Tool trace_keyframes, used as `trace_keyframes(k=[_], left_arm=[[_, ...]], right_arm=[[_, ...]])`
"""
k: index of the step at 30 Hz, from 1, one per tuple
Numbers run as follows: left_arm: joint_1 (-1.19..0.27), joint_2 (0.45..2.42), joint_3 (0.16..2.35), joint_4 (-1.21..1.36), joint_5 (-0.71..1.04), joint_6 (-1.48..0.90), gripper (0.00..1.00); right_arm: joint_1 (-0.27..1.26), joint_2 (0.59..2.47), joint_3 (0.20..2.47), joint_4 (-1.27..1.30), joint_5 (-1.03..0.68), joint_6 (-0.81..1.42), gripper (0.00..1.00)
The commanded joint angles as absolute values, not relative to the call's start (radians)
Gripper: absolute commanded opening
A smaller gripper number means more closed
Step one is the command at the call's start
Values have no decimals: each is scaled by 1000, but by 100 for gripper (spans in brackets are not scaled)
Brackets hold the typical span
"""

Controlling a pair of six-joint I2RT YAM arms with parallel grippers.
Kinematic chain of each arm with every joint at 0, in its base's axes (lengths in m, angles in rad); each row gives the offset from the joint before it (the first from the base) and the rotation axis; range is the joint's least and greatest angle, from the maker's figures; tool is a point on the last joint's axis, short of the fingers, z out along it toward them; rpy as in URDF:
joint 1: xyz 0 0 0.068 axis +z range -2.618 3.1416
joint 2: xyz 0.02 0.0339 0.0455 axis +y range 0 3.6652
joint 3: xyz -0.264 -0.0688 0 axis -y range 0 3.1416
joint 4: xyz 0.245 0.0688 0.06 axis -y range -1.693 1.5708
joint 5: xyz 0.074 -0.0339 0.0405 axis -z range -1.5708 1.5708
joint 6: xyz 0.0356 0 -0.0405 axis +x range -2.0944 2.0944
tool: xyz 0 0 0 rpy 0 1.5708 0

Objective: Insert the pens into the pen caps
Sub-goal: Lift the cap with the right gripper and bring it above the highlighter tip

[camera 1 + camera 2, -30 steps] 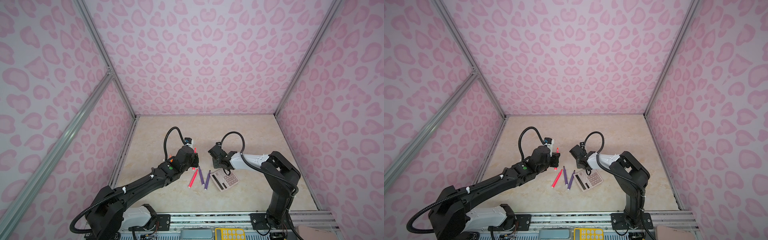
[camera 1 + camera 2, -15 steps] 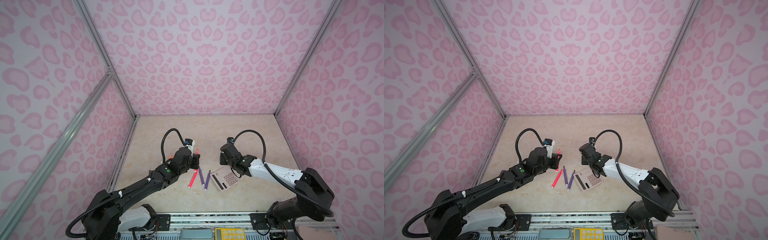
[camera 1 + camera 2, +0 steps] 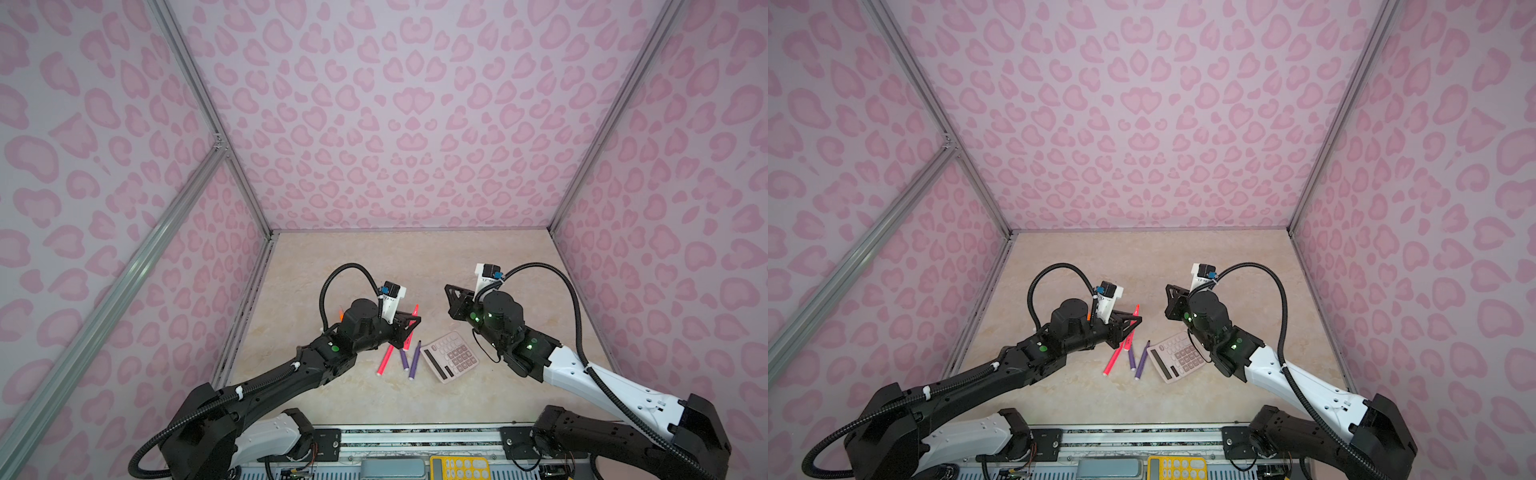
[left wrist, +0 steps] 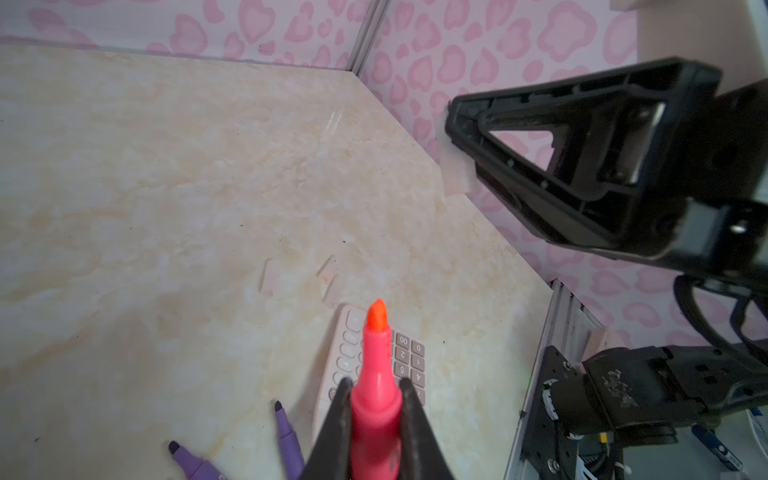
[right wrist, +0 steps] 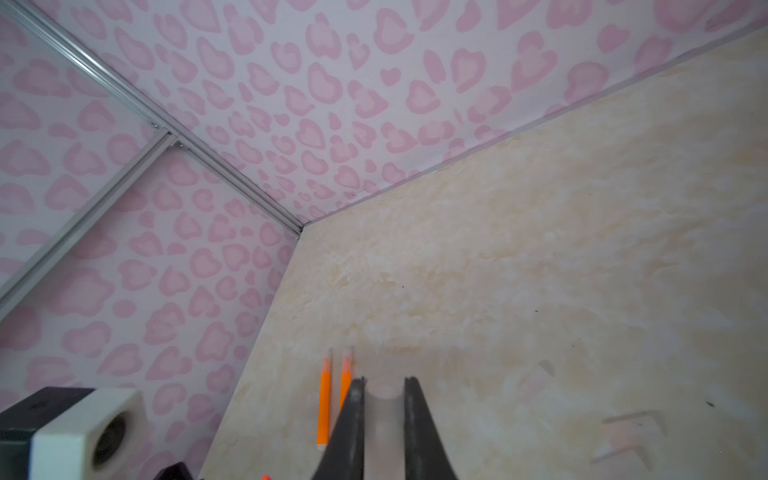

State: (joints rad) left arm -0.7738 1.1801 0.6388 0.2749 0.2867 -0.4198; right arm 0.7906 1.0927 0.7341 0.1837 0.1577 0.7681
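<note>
My left gripper (image 4: 376, 384) is shut on a pink-red pen (image 4: 376, 365), whose orange-red tip sticks out ahead of the fingers. In both top views the left gripper (image 3: 409, 322) hangs above the pens on the table. My right gripper (image 5: 384, 384) is shut on a clear pen cap (image 5: 384, 415), its open mouth just past the fingertips. In the left wrist view the same cap (image 4: 457, 174) juts from the right gripper (image 4: 453, 120), well apart from the pen tip. A pink pen (image 3: 385, 360) and two purple pens (image 3: 404, 359) (image 3: 414, 360) lie on the table. Two orange pens (image 5: 324, 403) lie side by side.
A pink calculator (image 3: 451, 356) lies right of the purple pens, under the space between the grippers. Loose clear caps (image 4: 268, 276) (image 4: 330, 276) rest on the marble table beyond it, and more caps (image 5: 631, 432) show in the right wrist view. Pink patterned walls close three sides.
The right gripper has risen with the cap, its arm stretching low. The left gripper has shifted a little right with the pink-red pen.
</note>
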Motion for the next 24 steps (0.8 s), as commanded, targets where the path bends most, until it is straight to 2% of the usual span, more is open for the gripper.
trace_keyframes(k=[1,10,24], left_arm=[[-779,1187,641,356,368,-405,3],[-785,1173,636,354,364,-393,3],[-786,1132,622,324,252,-393,3]], right_arm=[[823,1122,759,297,118,777,0],[902,1229,808,382,148,779,0],[927,1220,776,375,201,788,0]])
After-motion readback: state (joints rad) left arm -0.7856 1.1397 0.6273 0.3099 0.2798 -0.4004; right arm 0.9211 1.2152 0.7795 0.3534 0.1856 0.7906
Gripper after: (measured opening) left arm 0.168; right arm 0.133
